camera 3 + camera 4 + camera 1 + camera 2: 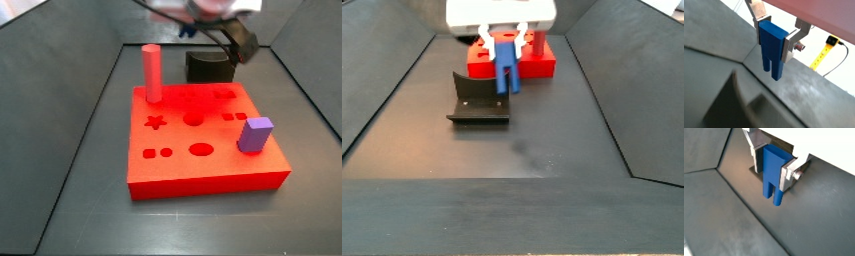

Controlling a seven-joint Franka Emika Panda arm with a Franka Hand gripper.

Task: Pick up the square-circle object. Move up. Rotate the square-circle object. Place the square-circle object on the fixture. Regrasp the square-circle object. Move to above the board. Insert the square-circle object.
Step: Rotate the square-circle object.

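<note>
The square-circle object (773,60) is a small dark blue block with two short legs pointing down. My gripper (773,44) is shut on its upper part, with a silver finger pressed to each side, as both wrist views show (771,172). In a side view the block (505,68) hangs from the gripper (505,50) above the floor, just beside the dark fixture (473,100) and in front of the red board (540,62). Another side view shows the board (214,170) with its cut-out holes and the fixture (205,68) behind it.
A tall red post (151,72) stands in the board's far left corner. A purple block (255,134) stands near its right edge. Dark sloping walls enclose the grey floor (543,150). A yellow strip with a cable (821,55) lies outside the wall.
</note>
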